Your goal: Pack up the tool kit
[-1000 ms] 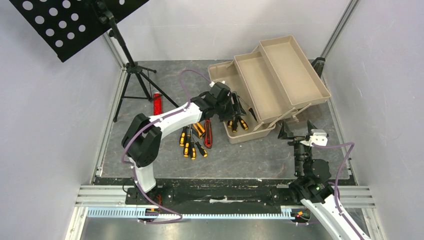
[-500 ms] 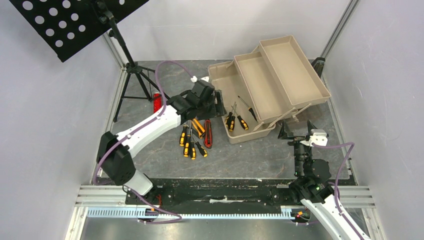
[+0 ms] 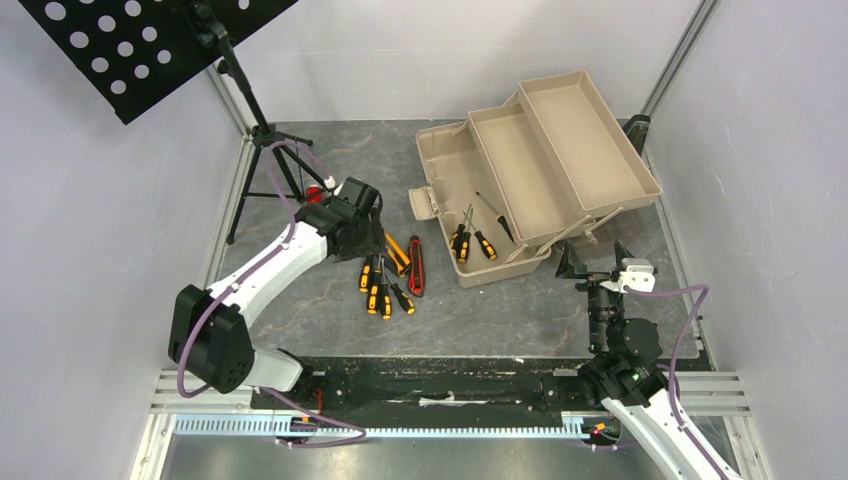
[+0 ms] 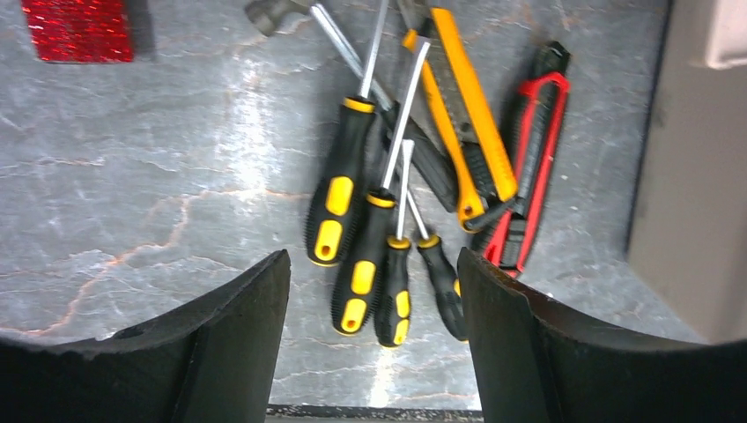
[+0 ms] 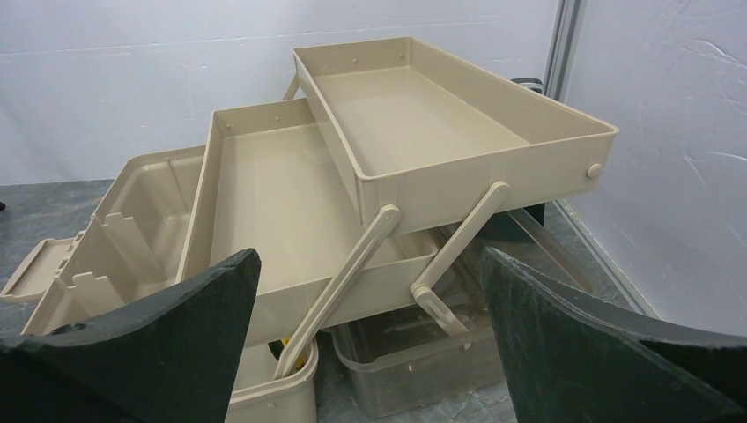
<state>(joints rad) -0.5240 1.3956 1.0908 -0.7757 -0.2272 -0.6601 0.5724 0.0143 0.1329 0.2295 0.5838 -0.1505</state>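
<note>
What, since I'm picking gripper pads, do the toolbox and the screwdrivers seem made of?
The toolbox looks like moulded plastic, matte tan: uniform colour, rounded rims, moulded pegs. The screwdriver handles are probably hard black plastic with yellow, possibly rubbery inserts and a slight sheen. Their shafts look like metal, bright and reflective.

Left gripper (image 4: 373, 264), jaws apart, hangs over the screwdrivers (image 4: 370, 256); bare table (image 4: 150, 185) on its left gives free room. On the right, orange knife (image 4: 467, 123) and red knife (image 4: 528, 159) crowd the pile, w/ toolbox (image 4: 687, 194) wall just beyond: narrow gap. Fold-out trays (image 3: 590, 130) cover the box's right half; only the left bin part opens upward. Music stand (image 3: 262, 150) legs block far-left corner.
</note>
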